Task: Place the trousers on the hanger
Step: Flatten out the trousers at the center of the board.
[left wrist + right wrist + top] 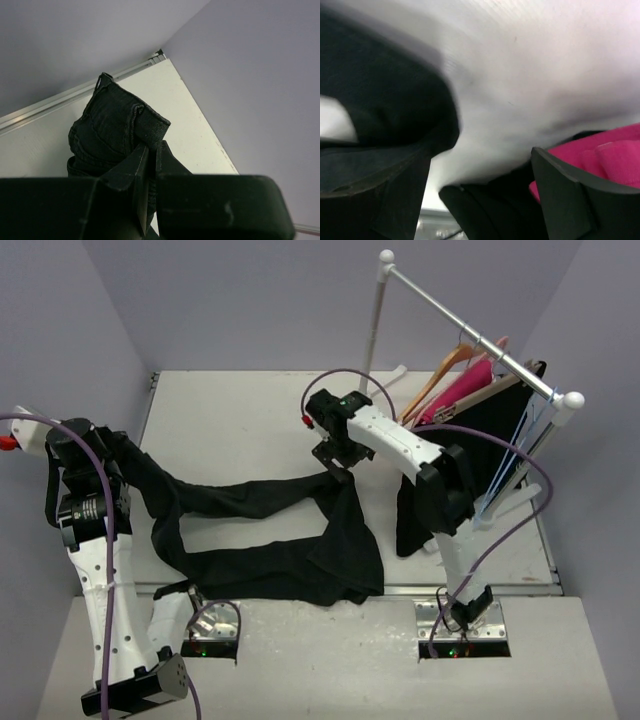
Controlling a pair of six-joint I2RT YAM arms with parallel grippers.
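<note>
Soft, limp trousers (280, 570) sprawled across the near worktop (250, 420), one stitched edge clenched in the left end effector (149, 150), right end effector (340, 465) released at centre; best gripped along seamed edges.

Trousers (280, 575) across centre; garment rack (450, 309) far right

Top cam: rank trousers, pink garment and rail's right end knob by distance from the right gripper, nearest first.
1. trousers, meeting the right gripper from below.
2. pink garment, hanging off to its right.
3. rail's end knob, far right.
</note>
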